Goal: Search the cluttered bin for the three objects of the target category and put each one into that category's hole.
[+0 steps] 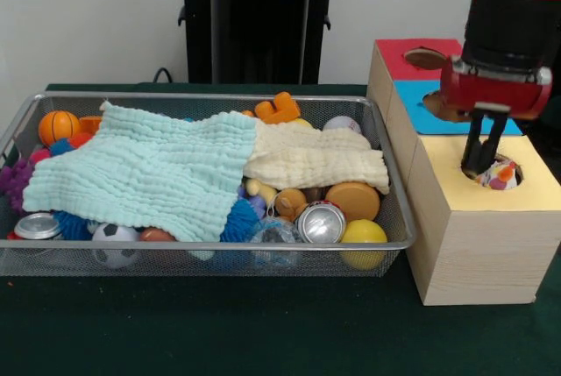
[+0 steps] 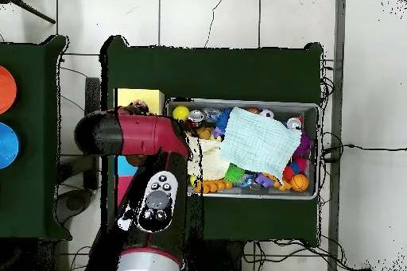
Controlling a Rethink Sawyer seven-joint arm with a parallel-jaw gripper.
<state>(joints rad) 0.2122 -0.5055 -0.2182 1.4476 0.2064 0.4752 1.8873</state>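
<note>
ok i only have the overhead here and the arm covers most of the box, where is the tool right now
observer: The tool is down at the hole in the yellow end of the box.
operator: anything in that hole
observer: Yes, a small multicoloured thing sits in its mouth, right by the tool's tip. I cannot tell whether the tool grips it.
operator: and the other holes
observer: The red section's hole shows in full with nothing sticking out of it; the blue section's hole is mostly hidden behind the tool's red housing.
</note>
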